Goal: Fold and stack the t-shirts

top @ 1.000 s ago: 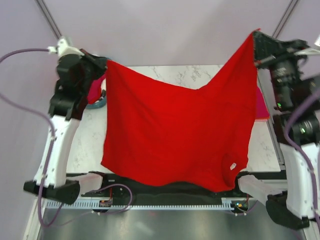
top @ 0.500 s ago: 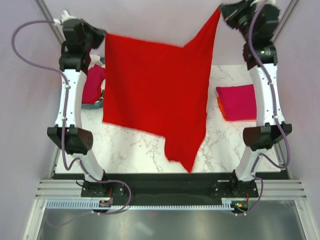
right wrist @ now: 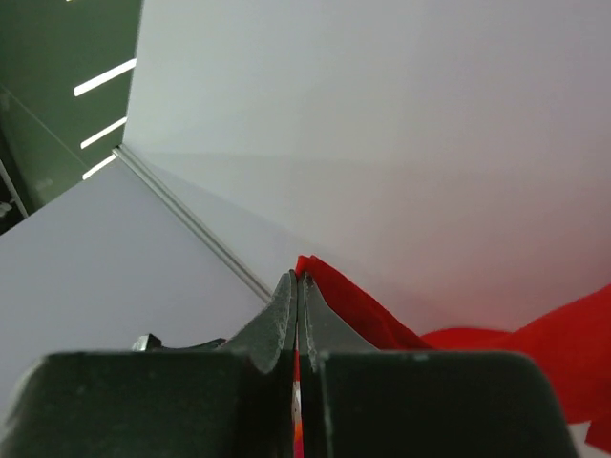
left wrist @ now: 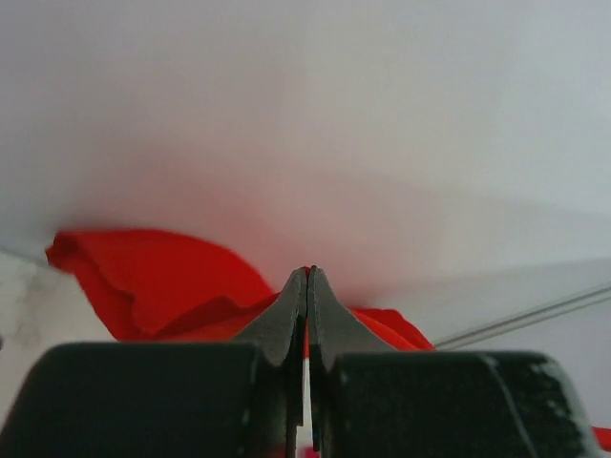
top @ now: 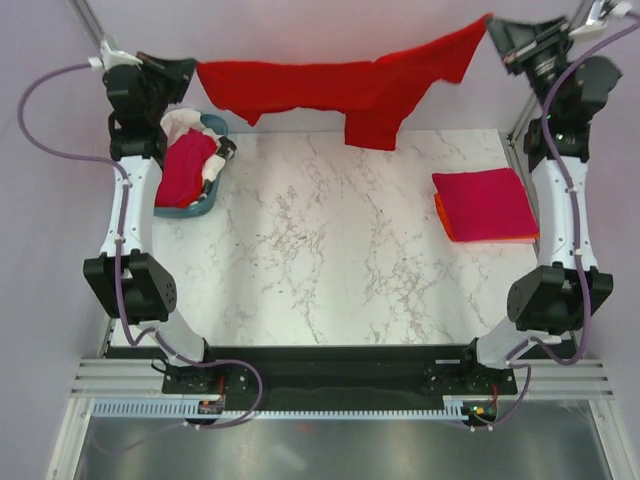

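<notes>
The bright red t-shirt hangs stretched between my two grippers above the table's far edge. My left gripper is shut on its left corner, and my right gripper is shut on its right corner. In the left wrist view the gripper pinches red cloth. In the right wrist view the gripper pinches red cloth too. A folded magenta-pink t-shirt lies on an orange one at the table's right. More pink and white shirts fill the tub.
A teal oval tub stands at the far left of the white marble table. Both arms reach up and back to the far corners. A pale wall rises behind the table.
Both grippers have swung the red t-shirt back, from hanging over the table's middle to stretched out flat beyond the far edge. The folded stack at the right came into view.
</notes>
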{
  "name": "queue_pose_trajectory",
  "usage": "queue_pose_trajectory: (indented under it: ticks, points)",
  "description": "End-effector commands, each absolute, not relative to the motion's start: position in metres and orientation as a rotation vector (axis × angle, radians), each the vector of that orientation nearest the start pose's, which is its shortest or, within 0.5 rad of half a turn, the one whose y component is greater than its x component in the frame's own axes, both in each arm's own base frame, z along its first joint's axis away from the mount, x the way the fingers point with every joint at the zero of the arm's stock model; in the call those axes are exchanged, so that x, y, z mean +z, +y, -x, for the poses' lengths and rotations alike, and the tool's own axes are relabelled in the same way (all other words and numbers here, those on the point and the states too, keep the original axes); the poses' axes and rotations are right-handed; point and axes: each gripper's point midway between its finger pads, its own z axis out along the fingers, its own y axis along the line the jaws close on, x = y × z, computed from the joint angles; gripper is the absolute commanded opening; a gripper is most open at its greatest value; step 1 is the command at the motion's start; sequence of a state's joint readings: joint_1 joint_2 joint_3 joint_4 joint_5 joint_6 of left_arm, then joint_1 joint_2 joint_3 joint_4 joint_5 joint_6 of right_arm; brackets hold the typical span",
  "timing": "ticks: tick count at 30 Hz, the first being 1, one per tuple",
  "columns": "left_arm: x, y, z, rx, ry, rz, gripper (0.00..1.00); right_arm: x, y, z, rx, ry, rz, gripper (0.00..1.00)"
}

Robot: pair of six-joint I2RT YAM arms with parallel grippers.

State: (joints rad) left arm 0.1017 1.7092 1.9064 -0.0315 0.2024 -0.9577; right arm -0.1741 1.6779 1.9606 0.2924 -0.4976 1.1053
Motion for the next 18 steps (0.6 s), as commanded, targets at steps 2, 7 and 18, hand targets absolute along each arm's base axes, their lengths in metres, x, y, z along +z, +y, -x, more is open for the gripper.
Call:
queue_pose_trajectory:
  ticks: [2, 7, 18]
  points:
    - [0.410, -0.030, -0.533, -0.911, 1.473, 0.571, 0.02, 0.519, 0.044, -0.466, 1.173, 1.238, -0.255, 0.00]
    - [0.321, -0.029, -0.515, -0.863, 1.592, 0.641, 0.02, 0.435, 0.037, -0.451, 1.110, 1.380, -0.357, 0.00]
    - [0.148, -0.050, -0.426, -0.885, 1.819, 0.903, 0.02, 0.276, 0.037, -0.387, 0.942, 1.707, -0.564, 0.00]
